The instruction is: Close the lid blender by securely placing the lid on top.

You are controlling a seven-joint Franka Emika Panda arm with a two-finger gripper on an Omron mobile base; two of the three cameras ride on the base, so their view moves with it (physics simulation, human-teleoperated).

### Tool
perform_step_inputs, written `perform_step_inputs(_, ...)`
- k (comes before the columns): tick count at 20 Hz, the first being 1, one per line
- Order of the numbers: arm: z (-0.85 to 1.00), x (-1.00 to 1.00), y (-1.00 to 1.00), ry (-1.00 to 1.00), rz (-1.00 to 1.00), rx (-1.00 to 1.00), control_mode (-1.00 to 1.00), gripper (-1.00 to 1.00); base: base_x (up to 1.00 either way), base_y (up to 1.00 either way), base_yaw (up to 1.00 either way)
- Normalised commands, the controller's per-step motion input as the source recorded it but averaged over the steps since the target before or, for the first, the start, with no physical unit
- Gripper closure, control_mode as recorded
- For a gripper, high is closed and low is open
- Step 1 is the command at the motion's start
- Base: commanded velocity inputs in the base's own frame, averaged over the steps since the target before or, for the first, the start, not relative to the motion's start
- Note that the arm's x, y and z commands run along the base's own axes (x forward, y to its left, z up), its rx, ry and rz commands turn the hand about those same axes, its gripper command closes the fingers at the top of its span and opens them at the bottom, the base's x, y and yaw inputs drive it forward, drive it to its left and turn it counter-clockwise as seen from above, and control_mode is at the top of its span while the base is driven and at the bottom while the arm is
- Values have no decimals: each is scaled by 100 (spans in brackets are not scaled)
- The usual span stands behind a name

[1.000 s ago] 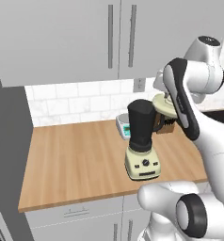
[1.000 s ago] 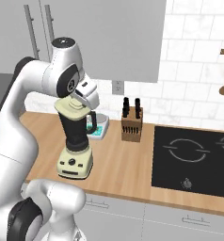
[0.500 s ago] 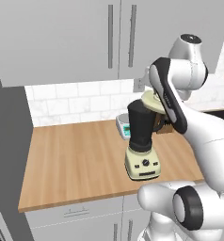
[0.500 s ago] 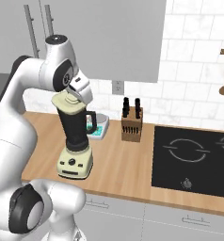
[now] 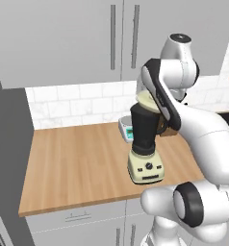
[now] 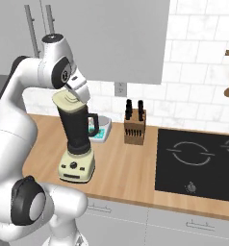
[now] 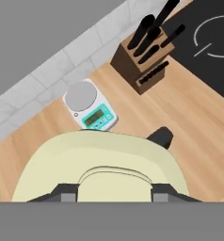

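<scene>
The blender point(image 5: 144, 139) stands on the wooden counter, a dark tapered jar on a cream base with a black dial; it is also in the right base view point(image 6: 78, 139). The pale cream lid point(image 6: 64, 101) is right at the jar's mouth, slightly tilted. I cannot tell whether it rests on the rim. My gripper point(image 6: 77, 91) is shut on the lid from above. In the hand view the lid point(image 7: 104, 155) spreads wide below the gripper point(image 7: 115, 190), whose fingertips point(image 7: 67, 192) flank the raised knob. The jar's handle point(image 7: 161, 136) peeks out past the lid's edge.
A small grey scale point(image 6: 99, 129) with a teal display sits just behind the blender. A brown knife block point(image 6: 134, 126) stands to its right, then a black cooktop point(image 6: 198, 158). Grey upper cabinets point(image 5: 111, 38) hang close above the arm.
The arm has swung the lid from beside the jar's top to over its mouth. The blender, scale and knife block have stayed put.
</scene>
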Motion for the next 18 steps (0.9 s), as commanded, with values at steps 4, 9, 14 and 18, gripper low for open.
perform_step_inputs(4, 0, 13, 14, 2, -12, 0, -100, 100, 0, 0, 0)
perform_step_inputs(9, -1, 12, 6, 2, -12, 0, -100, 100, 0, 0, 0)
perform_step_inputs(14, -10, 8, 0, 5, -9, 0, -100, 100, 0, 0, 0)
perform_step_inputs(18, -15, 7, 0, 4, -7, 0, -100, 100, 0, 0, 0)
